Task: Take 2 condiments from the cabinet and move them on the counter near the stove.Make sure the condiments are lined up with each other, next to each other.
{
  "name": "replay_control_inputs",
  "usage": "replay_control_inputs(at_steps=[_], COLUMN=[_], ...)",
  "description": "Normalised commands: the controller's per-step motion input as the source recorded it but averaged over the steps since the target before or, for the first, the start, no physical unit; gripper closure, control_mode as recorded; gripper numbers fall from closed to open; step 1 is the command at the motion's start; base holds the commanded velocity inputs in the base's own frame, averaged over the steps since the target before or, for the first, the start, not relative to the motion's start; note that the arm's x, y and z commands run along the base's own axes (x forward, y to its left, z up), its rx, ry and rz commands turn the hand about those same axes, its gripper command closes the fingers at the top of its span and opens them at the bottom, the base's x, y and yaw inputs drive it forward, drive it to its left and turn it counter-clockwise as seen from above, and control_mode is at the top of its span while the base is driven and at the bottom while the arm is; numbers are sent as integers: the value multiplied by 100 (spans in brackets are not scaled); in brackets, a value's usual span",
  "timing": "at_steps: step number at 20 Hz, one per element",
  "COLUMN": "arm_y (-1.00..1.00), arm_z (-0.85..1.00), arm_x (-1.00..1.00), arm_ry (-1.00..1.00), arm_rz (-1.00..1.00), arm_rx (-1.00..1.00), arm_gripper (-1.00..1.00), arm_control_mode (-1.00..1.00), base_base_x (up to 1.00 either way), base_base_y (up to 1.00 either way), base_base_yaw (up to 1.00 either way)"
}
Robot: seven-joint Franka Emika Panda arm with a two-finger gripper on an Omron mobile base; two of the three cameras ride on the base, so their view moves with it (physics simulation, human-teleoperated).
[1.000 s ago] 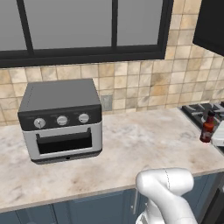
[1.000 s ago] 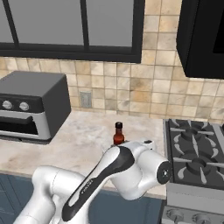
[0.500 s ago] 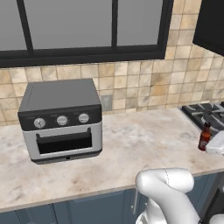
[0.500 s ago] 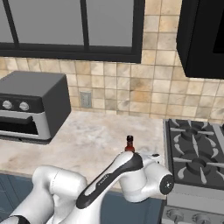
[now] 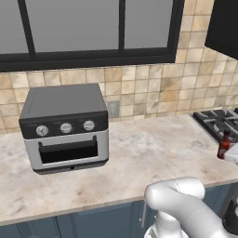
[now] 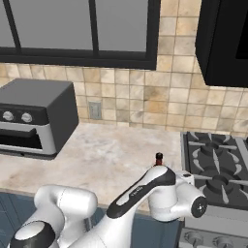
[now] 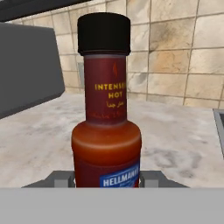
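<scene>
Just beside the stove (image 6: pixel 218 167), at the front edge of the surface (image 5: pixel 139 158), the hot-sauce bottle (image 7: pixel 106 113) stands upright and close before the hand camera, its black cap up and its label facing the lens. The fingers (image 7: pixel 65 179) show as grey stubs flanking the bottle's base on either side, so they appear to pinch it low down (though the contact itself sits at the very bottom of that view and is hard to read). In the right base view only the bottle's cap and neck rise above the white wrist, to the left of the stove's nearest grate.

Over the last second the bottle has come down and moved toward the stove: earlier it stood higher and further left of the range, and now it sits low, at the stove's left flank. In the left base view it shows as a small dark red shape just left of the stove's edge. That suggests the first condiment is arriving at its resting place, with release the step in hand.

Further left of the stove, the toaster oven (image 5: pixel 65 125) sits against the tiled wall, well apart from the bottle. Above the toaster oven hangs the dark cabinet (image 6: pixel 225 41), from which the second condiment is, by my judgement, yet to be fetched.
</scene>
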Motion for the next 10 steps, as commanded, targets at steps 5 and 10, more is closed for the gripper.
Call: replay_control_inputs(at_steps=[5, 10], arm_y=[-37, -19], arm_z=[-16, -41], arm_x=[2, 0], arm_ry=[0, 0], arm_rz=[0, 0], arm_rx=[0, 0], arm_gripper=[100, 100], arm_control_mode=[-100, -100], base_base_x=[0, 0], base_base_y=[0, 0], base_base_yaw=[0, 0])
